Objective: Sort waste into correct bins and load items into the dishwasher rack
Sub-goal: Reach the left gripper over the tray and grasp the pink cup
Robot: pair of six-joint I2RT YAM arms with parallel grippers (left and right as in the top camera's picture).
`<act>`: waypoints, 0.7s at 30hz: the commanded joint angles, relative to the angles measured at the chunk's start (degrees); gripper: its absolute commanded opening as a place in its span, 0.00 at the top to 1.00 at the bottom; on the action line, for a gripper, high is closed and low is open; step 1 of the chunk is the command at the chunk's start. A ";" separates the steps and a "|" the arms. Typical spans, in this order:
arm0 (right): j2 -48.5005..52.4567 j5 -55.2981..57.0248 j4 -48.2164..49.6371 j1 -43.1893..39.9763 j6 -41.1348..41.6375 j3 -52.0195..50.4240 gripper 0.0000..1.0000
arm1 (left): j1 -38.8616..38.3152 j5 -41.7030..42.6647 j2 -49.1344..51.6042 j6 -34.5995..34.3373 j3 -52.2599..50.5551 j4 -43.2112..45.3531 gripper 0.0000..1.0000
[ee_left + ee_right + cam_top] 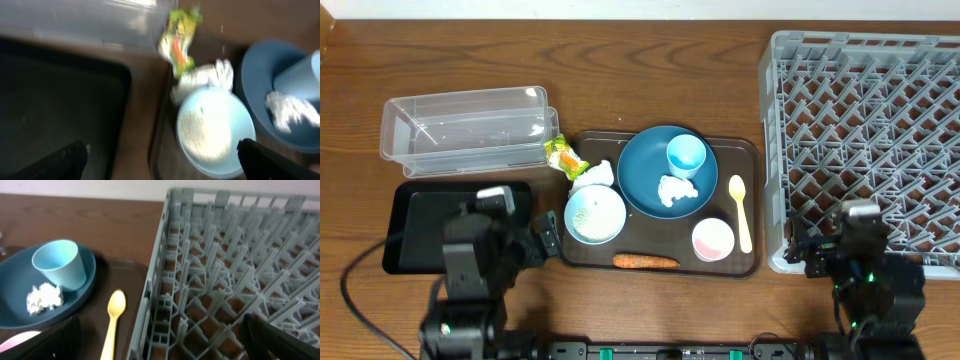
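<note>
**A:** Start nearest the robot. How do the fingers stand?

**B:** The left fingers (62, 161) are spread wide with nothing between them, at the left edge of the brown serving tray (748, 156). The right fingers (280, 337) are likewise spread and empty, off the tray's right edge.

**A:** And on the tray itself?

**B:** The carrot (645, 262) lies along its near edge, long axis left to right and parallel to that edge. I cannot tell which end is the tip. The pink bowl (712, 240) sits in the near right corner, mouth up. The white bowl (595, 215) is on the tray's left side and holds the grains (200, 132).

**A:** The spoon?

**B:** The spoon (741, 212) lies along the tray's right side, long axis near to far. Its handle points toward the robot and its bowl end points away.

**A:** Farther back?

**B:** The plate (640, 165) covers the tray's middle and far part. On it are a crumpled tissue (677, 190) and, beyond that, the cup (686, 155), upright with its mouth up. A second tissue (598, 175) lies at the white bowl's far side, between that bowl and the wrapper.

**A:** Off the tray?

**B:** On the bench (620, 80), the black tray (398, 230) lies just left of the serving tray, long axis left to right. The wrapper (564, 155) lies slantwise at the tray's far left corner. The clear tub (470, 130) is left of that corner, its long side running left to right. The rack (865, 120) stands just right of the tray.
</note>
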 commanded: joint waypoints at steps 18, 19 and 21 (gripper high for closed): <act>23.78 -0.44 -20.44 0.79 1.62 23.91 0.01 | -0.15 12.11 20.44 -0.31 20.61 -17.46 0.02; 23.78 1.16 -20.63 0.79 2.56 23.93 0.01 | -0.70 12.41 20.68 -0.31 20.61 -16.63 0.02; 23.78 6.95 -21.40 0.79 6.16 23.91 0.01 | -2.86 12.37 21.27 -0.33 20.61 -14.95 0.02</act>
